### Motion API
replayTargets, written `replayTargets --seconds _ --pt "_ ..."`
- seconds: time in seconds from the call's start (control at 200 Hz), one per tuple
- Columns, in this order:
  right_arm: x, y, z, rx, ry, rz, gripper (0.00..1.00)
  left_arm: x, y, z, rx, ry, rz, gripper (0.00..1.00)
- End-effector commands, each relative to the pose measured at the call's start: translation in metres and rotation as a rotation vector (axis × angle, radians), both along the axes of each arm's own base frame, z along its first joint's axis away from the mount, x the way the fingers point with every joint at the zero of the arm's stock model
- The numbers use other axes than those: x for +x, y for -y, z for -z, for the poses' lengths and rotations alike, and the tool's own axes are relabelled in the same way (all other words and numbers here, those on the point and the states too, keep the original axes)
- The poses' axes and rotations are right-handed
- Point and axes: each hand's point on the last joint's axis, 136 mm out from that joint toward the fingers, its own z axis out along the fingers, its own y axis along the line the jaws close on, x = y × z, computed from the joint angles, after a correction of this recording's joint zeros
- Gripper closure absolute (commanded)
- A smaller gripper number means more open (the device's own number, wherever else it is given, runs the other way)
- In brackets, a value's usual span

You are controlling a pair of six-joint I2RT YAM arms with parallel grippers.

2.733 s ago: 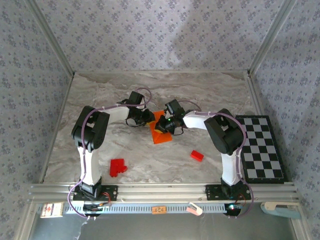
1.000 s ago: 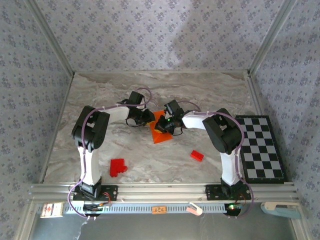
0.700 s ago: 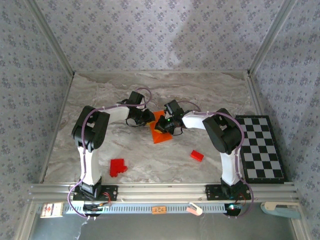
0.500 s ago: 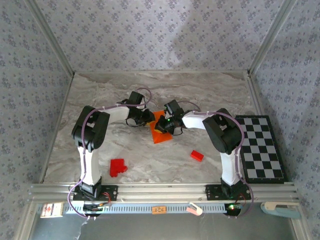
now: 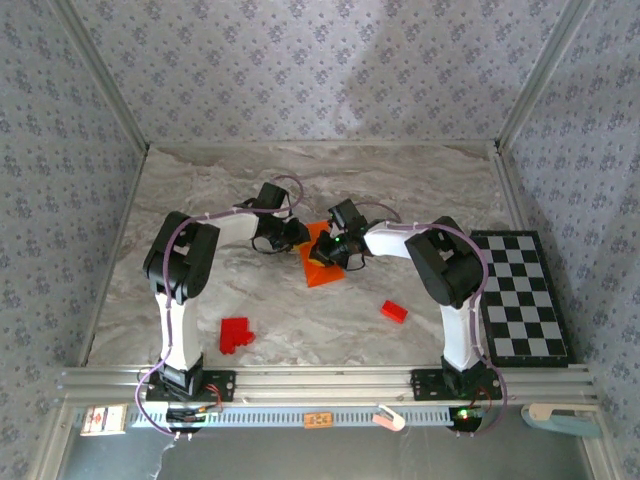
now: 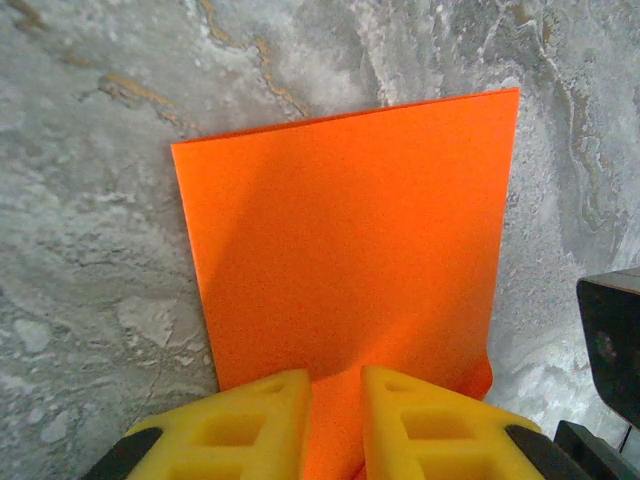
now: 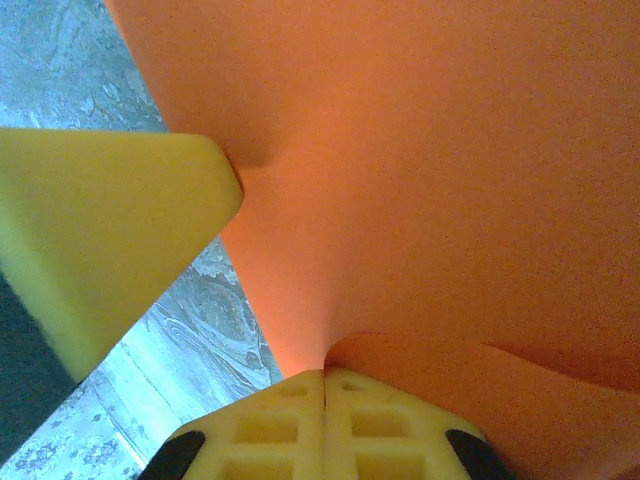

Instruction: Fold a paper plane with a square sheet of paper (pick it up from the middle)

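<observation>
Top external: 1 thin orange paper sheet (image 5: 321,270), tabletop (image 5: 420,190) centre; right gripper (image 7: 325,375) clamped on it; left gripper (image 6: 335,388) at its edge, grip undeterminable.

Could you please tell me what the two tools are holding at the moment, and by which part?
Only the right tool holds the paper. The left tool stands part open at one edge of it; the right tool is shut on a raised fold of it.

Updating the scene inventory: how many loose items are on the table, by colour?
Thin orange paper sheet: 1
Small red plastic blocks: 2
Black-and-white chequered board: 1
Total: 4
</observation>
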Motion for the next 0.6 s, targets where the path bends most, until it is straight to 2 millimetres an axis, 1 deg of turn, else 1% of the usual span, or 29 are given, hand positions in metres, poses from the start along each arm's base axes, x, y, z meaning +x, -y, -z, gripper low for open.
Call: replayTargets --seconds 0.0,0.115,0.2,0.32,0.395,0.41,0.44,0.515,0.6 --pt "-0.013 0.009 0.022 -0.069 -0.069 -0.011 1.0 -0.015 -0.007 0.017 0.046 -0.083 -0.005 0.78" --pt "-0.014 0.01 0.025 -0.078 -0.074 -0.011 1.0 -0.006 -0.008 0.003 0.033 -0.05 -0.023 0.78" --pt "-0.014 0.012 0.026 -0.086 -0.078 -0.007 1.0 0.006 -0.01 -0.015 0.016 -0.01 -0.043 0.76" --pt "-0.016 0.012 0.03 -0.093 -0.087 -0.01 1.0 0.024 -0.018 -0.041 0.001 0.052 -0.081 0.74" --pt "-0.016 0.012 0.03 -0.092 -0.089 -0.011 1.0 0.031 -0.026 -0.053 0.001 0.077 -0.112 0.73" --pt "-0.009 0.006 0.022 -0.076 -0.067 -0.011 1.0 0.032 -0.028 -0.054 0.001 0.08 -0.118 0.73" --pt "-0.007 0.005 0.021 -0.074 -0.065 -0.011 1.0 0.034 -0.032 -0.057 0.001 0.086 -0.132 0.73" --pt "-0.007 0.004 0.021 -0.071 -0.064 -0.013 0.96 0.034 -0.043 -0.061 -0.001 0.093 -0.166 0.72" --pt "-0.007 0.004 0.02 -0.068 -0.066 -0.015 0.88 0.031 -0.053 -0.064 -0.007 0.097 -0.196 0.72"
